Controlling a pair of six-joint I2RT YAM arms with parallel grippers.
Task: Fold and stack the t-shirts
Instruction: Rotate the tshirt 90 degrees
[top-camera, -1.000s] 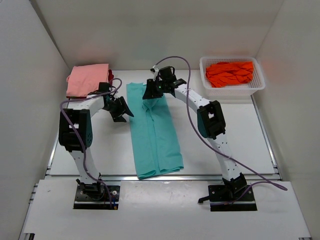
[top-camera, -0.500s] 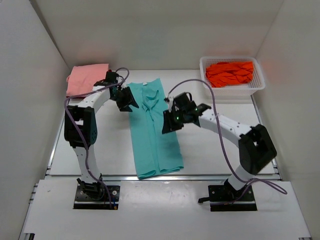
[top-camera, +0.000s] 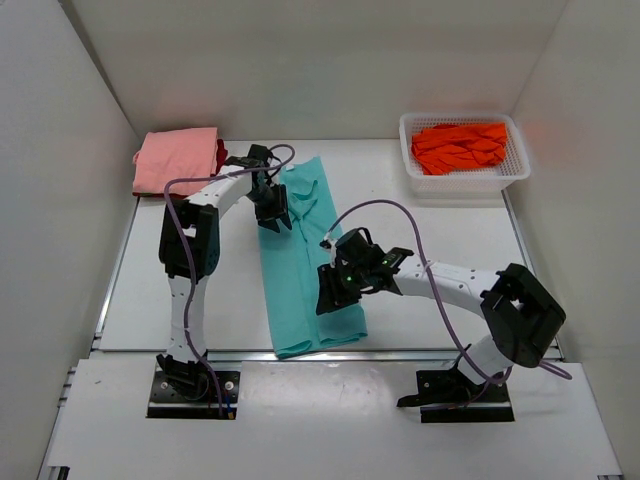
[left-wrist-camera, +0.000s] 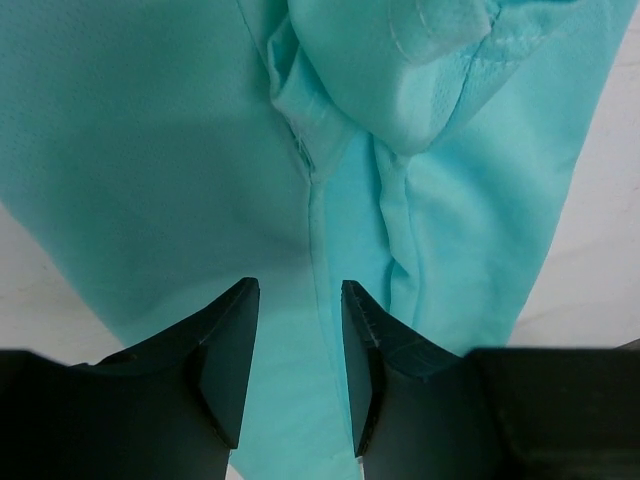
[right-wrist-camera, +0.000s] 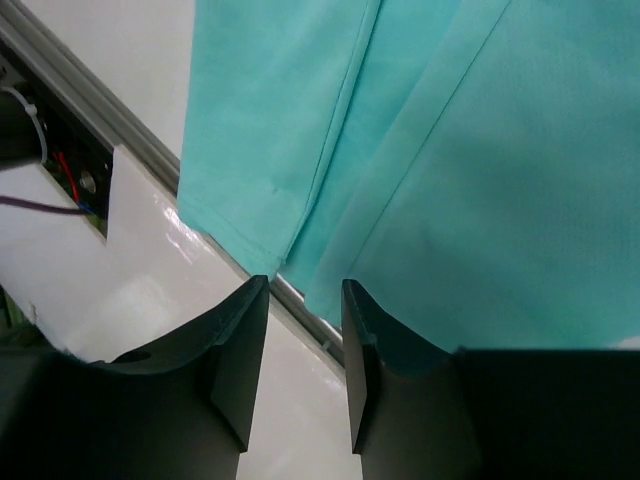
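Right hand (right-wrist-camera: 305, 295) shifted toward teal t-shirt (top-camera: 290, 280) hem, left hand (left-wrist-camera: 299, 300) near collar (both part-open, seemingly empty).

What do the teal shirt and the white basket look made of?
The teal t-shirt: soft knit fabric, matte, probably a sporty synthetic or cotton blend; fine pinhole texture, stitched seams and limp folds show up close. The basket: likely rigid white plastic, moulded mesh; holds straight walls and a neat rim, finish too small to judge.

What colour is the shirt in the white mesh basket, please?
Bright orange t-shirt, clearest in the top external view.
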